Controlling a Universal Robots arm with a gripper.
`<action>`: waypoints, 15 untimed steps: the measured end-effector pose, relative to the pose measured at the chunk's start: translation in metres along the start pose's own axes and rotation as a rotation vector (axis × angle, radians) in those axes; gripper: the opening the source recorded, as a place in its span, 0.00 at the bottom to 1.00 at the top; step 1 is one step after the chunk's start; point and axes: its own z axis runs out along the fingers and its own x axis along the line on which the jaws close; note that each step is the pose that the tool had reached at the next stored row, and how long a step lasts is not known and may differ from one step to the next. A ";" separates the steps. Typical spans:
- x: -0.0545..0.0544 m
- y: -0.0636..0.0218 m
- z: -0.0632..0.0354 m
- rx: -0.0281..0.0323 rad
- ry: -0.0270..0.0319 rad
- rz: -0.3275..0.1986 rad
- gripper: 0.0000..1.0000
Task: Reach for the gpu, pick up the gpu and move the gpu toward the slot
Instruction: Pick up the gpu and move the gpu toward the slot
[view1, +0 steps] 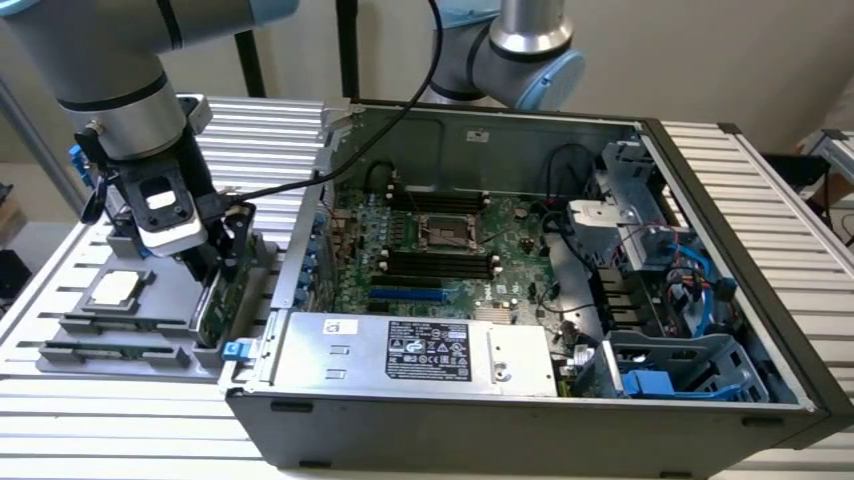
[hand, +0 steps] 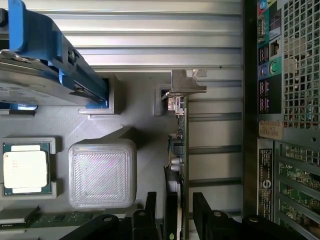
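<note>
Ribbed metal table (view1: 761, 190) beneath, open computer case (view1: 534, 430) on it, grey fixture tray (hand: 135, 125) alongside. Pointing straight down over the tray with the gripper (hand: 175, 212), fingers (hand: 150, 210) only a little apart, one on each side of the gpu (hand: 183, 145) standing on edge between them, bracket end away from the hand. Off to one side of the hand, a processor chip (hand: 25, 169) and a hard drive (hand: 40, 75) with blue clips. Cannot tell whether the pads touch the card; its near end hidden among the fingers.
</note>
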 end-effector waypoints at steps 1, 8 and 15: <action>0.000 0.0000 0.0000 0.0000 -0.0001 0.000 0.42; 0.000 0.0000 0.0000 0.0000 0.0000 0.000 0.42; 0.000 0.0000 0.0000 0.0000 -0.0001 0.000 0.42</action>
